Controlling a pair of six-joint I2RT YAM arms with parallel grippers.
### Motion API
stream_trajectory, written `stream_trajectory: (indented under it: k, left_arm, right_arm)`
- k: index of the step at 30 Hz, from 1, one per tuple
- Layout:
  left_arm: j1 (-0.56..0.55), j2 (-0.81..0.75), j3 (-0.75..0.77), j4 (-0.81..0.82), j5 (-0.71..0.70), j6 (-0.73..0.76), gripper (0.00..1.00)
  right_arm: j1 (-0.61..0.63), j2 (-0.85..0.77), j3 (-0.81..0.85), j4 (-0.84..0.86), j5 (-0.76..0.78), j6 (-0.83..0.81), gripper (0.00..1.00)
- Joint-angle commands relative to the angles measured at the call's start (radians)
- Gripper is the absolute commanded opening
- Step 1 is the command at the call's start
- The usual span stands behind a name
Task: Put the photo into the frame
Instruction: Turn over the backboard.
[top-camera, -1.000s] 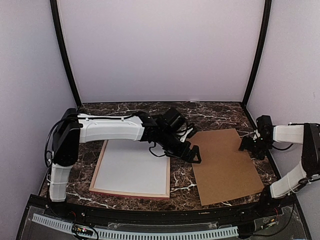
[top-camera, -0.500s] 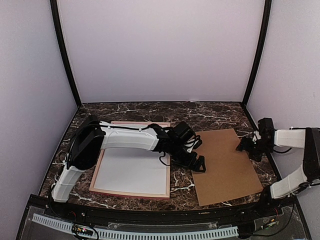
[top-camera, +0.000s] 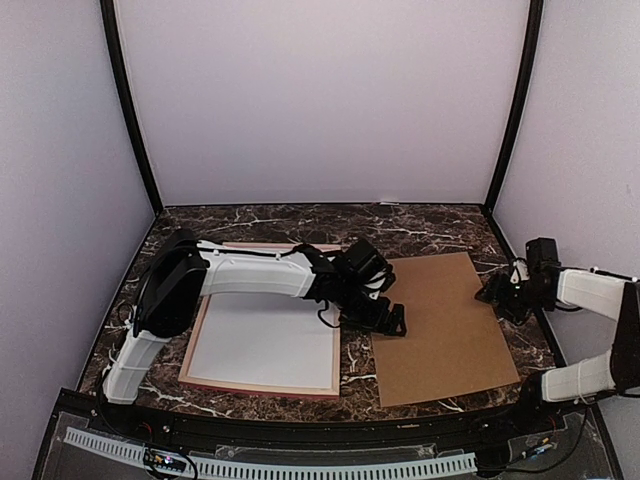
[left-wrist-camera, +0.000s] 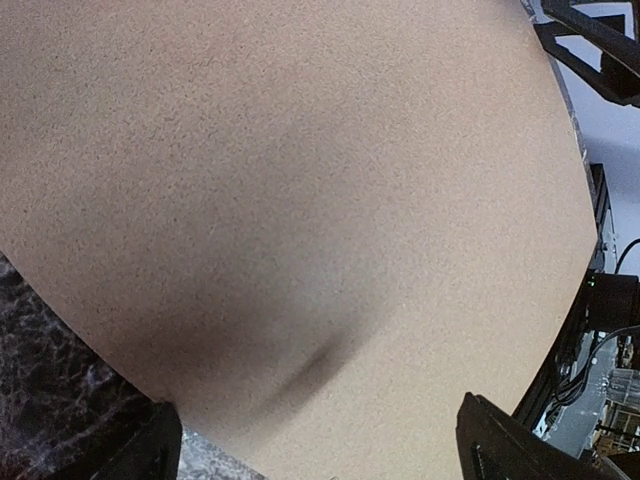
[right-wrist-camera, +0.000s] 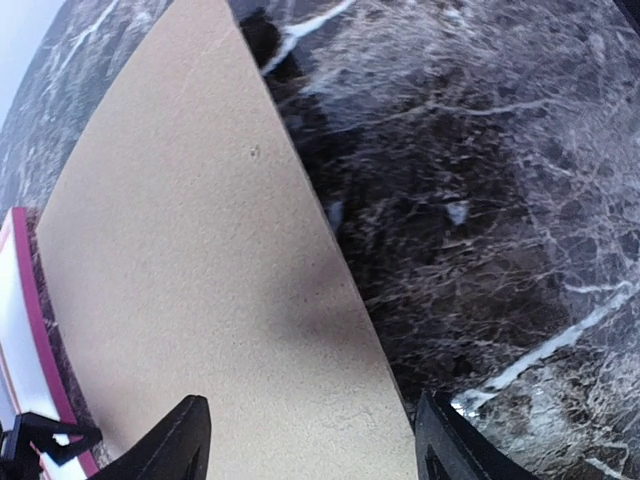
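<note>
The pink frame (top-camera: 262, 388) lies flat at the left with a white sheet (top-camera: 265, 342) inside it. The photo is out of view. A brown board (top-camera: 445, 325) lies to the frame's right. My left gripper (top-camera: 386, 320) hovers open at the board's left edge; in the left wrist view the left gripper (left-wrist-camera: 322, 452) has its fingertips (left-wrist-camera: 152, 450) spread wide over the board (left-wrist-camera: 300, 200). My right gripper (top-camera: 497, 292) sits at the board's right edge. In the right wrist view the right gripper (right-wrist-camera: 315, 445) straddles that edge, open, one finger over the board (right-wrist-camera: 190, 270), one over marble.
Dark marble table (top-camera: 430, 225) with white walls behind and at both sides. The left arm (top-camera: 250, 275) reaches across the frame's far part. The frame's pink rail (right-wrist-camera: 38, 340) shows at the left of the right wrist view.
The left arm dropped lower and its gripper moved toward the board's near left edge. The board turned a little, its near left corner sliding left. The right gripper's jaws narrowed somewhat.
</note>
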Motion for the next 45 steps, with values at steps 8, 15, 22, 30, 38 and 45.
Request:
stream_trajectory:
  k: [8,15,22,30,38,45]
  left_arm:
    - [-0.004,-0.001,-0.004,-0.001,-0.002,-0.024,0.99]
    - [0.013,-0.032,0.001,0.001,0.024,-0.001,0.99]
    - [0.025,-0.047,0.008,0.011,0.051,0.014,0.99]
    - [0.029,-0.065,0.004,0.010,0.050,0.017,0.99]
    - [0.030,-0.090,-0.009,0.005,0.037,0.025,0.99]
    - [0.032,-0.112,-0.025,0.001,0.025,0.030,0.99]
  right_arm:
    - [0.019,-0.149,0.086,-0.147,-0.381,-0.009,0.53]
    - [0.026,-0.227,0.162,-0.197,-0.545,-0.041,0.47]
    - [0.100,-0.266,0.224,-0.201,-0.584,0.003,0.45]
    - [0.227,-0.262,0.308,-0.206,-0.523,0.060,0.45]
    - [0.242,-0.187,0.389,-0.369,-0.352,-0.031,0.38]
    - [0.241,-0.137,0.450,-0.439,-0.273,-0.090,0.26]
